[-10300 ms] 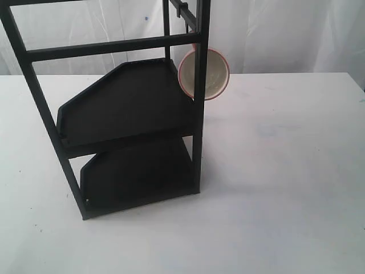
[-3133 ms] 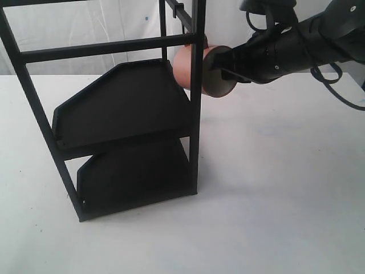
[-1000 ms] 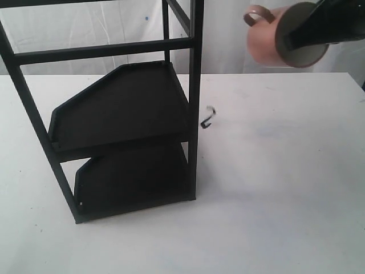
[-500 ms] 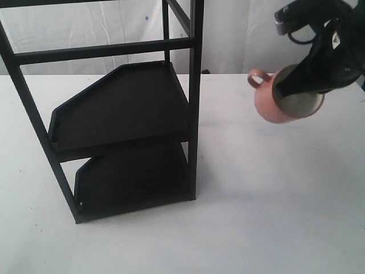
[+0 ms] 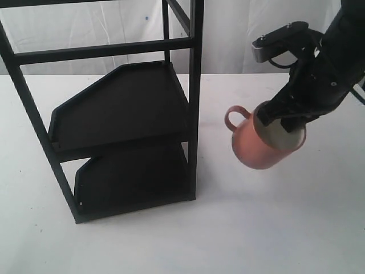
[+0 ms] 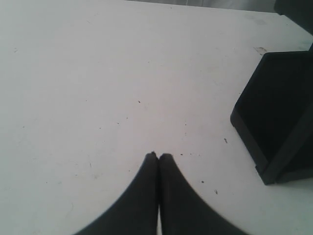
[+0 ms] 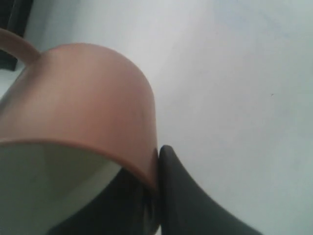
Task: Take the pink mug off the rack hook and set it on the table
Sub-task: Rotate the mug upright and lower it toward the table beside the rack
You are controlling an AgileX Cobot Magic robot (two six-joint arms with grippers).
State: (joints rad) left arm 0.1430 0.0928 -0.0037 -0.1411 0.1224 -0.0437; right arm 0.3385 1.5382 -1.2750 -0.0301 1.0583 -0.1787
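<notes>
Mid-placement: holding pink mug (image 5: 256,145) by rim in right jaws, tilted above tabletop (image 5: 285,228), off rack (image 5: 195,85). Left jaws closed, empty. Next: level, lower, release.

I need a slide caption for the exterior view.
Right gripper holds the tilted pink mug by its rim over the table, beside the rack.

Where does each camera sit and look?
Exterior view: off the arms, above the table, looking down at rack, pink mug and right arm.
Left wrist view: on the left arm, looking past shut left jaws at table and rack corner.
Right wrist view: on the right arm, looking along right jaws pinching the mug's rim.
Shared: exterior and right wrist both show the mug.
</notes>
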